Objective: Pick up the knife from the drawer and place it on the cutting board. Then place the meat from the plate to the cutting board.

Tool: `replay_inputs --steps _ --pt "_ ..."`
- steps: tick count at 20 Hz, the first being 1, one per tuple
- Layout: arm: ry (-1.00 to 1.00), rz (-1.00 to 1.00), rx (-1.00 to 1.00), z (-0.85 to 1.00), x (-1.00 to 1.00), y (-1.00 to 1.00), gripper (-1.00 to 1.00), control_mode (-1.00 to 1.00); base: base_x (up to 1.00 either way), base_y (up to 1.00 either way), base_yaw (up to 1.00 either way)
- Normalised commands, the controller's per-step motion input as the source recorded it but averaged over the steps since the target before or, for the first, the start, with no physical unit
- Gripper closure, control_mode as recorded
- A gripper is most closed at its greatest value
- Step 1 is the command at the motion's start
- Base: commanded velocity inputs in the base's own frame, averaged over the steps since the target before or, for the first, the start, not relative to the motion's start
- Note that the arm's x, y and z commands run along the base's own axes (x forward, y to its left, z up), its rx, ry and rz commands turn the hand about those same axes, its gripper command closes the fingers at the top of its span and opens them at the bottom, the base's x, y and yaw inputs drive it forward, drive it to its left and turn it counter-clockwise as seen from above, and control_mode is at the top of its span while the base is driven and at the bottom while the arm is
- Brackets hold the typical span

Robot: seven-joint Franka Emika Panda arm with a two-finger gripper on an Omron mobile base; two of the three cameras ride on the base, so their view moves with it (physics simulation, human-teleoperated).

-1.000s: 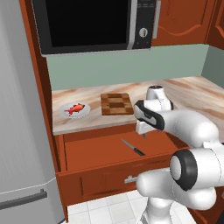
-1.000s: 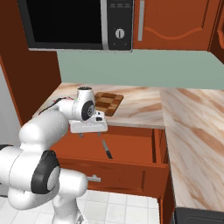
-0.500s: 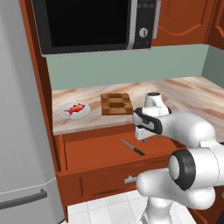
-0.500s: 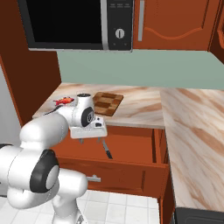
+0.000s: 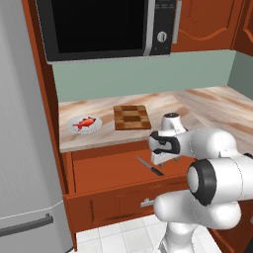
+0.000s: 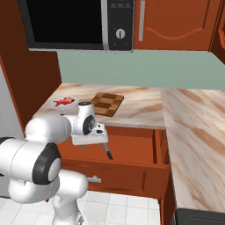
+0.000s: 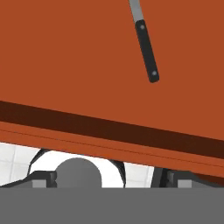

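Observation:
The drawer [image 5: 108,173] stands pulled out under the counter, and the knife [image 5: 149,166] lies on its floor with the black handle toward the front. My gripper [image 5: 161,161] hangs open just above the drawer, right beside the knife's handle, holding nothing. In the hand view the knife [image 7: 146,48] lies ahead at the upper right on the drawer floor [image 7: 65,57]. On the counter sit the checkered cutting board [image 5: 131,117] and, to its left, the plate [image 5: 74,129] with the red meat [image 5: 85,122]. From the right I see the knife [image 6: 107,152], gripper [image 6: 91,145], board [image 6: 107,103] and meat [image 6: 64,102].
A microwave [image 5: 104,27] hangs over the counter, with cabinet doors [image 5: 202,24] to its right. A grey fridge [image 5: 24,148] stands at the left. The marble counter [image 6: 193,127] wraps around on the right. The drawer's front rim [image 7: 109,131] lies close under the hand.
The hand has come down from counter height to just over the drawer, nearer the knife. Its jaws stayed open. Knife, board, plate and meat have not moved.

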Motion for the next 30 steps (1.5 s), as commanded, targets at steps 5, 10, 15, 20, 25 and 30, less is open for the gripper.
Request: replay_inputs --steps 5,10,15,20,25,30 --pt "0.0 0.0 -0.01 -0.2 0.29 0.0 -1.0 -1.0 0.0 0.0 0.0" --pt "0.0 0.0 0.0 -0.18 0.37 -0.01 -1.0 -1.0 0.0 0.0 0.0" --pt "0.0 0.0 0.0 -0.22 0.02 -0.12 -1.0 -1.0 0.0 0.0 0.0" --pt "0.0 0.0 0.0 -0.32 0.0 -0.11 -1.0 -1.0 0.0 0.0 0.0" --pt "0.0 0.0 0.0 -0.19 0.0 -0.02 -1.0 -1.0 0.0 0.0 0.0" --pt "0.0 0.0 0.0 -0.14 0.0 0.0 -1.0 -1.0 0.0 0.0 0.0"
